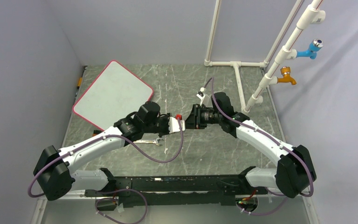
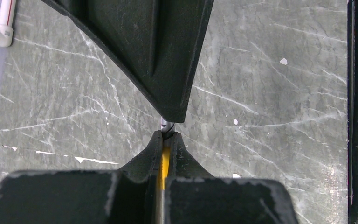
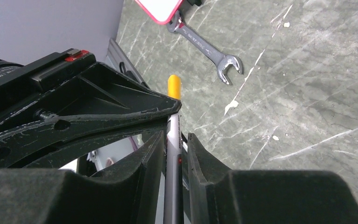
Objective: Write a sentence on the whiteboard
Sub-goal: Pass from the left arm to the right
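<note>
At the far left of the table (image 1: 200, 154) we see the whiteboard (image 1: 113, 93) lying flat and turned at an angle, its surface blank. It sits well apart from both grippers, up and to the left of where they meet. 1 wrench (image 1: 148, 141) lies on the table just off the board's near corner, beside the left arm.

At mid-table the 2 grippers face each other tip to tip. The left gripper (image 2: 166, 136) is clamped narrow on a marker (image 3: 173, 121), whose yellow end shows between its fingers. The marker's grey barrel runs across into the right gripper (image 3: 175, 142), whose jaws stand narrow on either side of it. A sliver of gap shows on 1 side, so we cannot tell whether they press on it.

At the far right stands a white pipe frame (image 1: 237, 65) with 1 blue fitting (image 1: 310, 49) and 1 orange fitting (image 1: 286, 77).
</note>
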You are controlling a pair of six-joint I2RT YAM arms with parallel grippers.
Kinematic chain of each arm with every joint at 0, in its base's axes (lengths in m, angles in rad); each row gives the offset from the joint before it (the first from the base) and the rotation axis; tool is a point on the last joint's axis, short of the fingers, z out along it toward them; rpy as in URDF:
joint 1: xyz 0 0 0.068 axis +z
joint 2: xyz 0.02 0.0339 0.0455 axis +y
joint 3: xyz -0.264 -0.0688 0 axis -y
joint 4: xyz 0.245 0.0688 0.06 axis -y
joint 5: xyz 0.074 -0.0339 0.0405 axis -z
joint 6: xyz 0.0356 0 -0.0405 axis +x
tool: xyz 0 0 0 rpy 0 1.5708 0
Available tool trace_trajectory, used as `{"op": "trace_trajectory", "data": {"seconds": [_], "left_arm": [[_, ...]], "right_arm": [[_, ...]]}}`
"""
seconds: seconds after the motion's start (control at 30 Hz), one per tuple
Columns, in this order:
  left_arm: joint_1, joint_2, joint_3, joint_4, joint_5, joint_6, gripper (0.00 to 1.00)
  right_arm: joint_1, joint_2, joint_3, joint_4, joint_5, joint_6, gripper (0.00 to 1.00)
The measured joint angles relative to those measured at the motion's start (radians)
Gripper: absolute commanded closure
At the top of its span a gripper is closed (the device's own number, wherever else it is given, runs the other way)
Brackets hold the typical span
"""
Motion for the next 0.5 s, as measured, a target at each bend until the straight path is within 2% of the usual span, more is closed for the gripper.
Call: {"op": "trace_trajectory", "data": {"seconds": [0.33,0.5], "left_arm": [[0.000,0.000,0.000,-0.002,-0.001,0.000,1.00],[0.000,0.001,0.002,-0.004,-0.004,-0.002,1.00]], "right_arm": [[0.002,0.003,0.000,0.002,0.027,0.002,0.75],[0.003,0.003,0.000,0.013,0.034,0.012,0.79]]}}
